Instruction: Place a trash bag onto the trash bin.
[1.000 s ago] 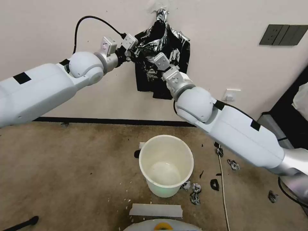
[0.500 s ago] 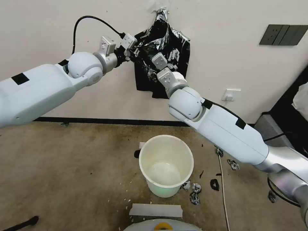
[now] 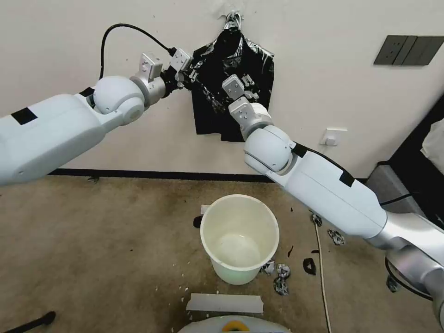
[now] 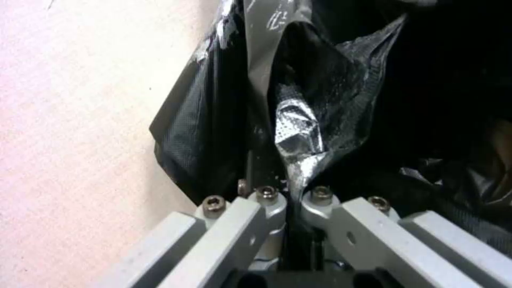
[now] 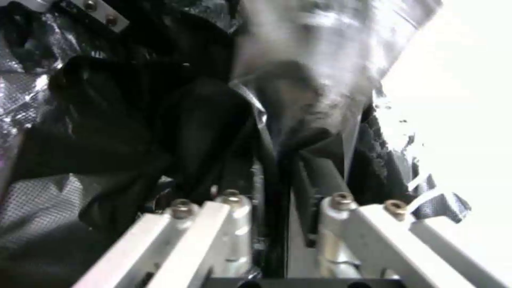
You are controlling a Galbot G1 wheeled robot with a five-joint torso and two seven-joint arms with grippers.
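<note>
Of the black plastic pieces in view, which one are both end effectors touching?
The black bag hanging on the wall. The left end effector pinches its left edge, the right end effector is closing on its front; the torn scraps lie on the floor by the trash bin.

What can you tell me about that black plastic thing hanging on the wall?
The trash bag is thin, glossy black plastic, crinkled, with silvery glints. It hangs flat against the cream wall, gathered to a point at a taped top, well above the trash bin on the floor. The left tool is shut on a fold at its upper left edge; the right tool is closing on a fold nearer its middle.
</note>
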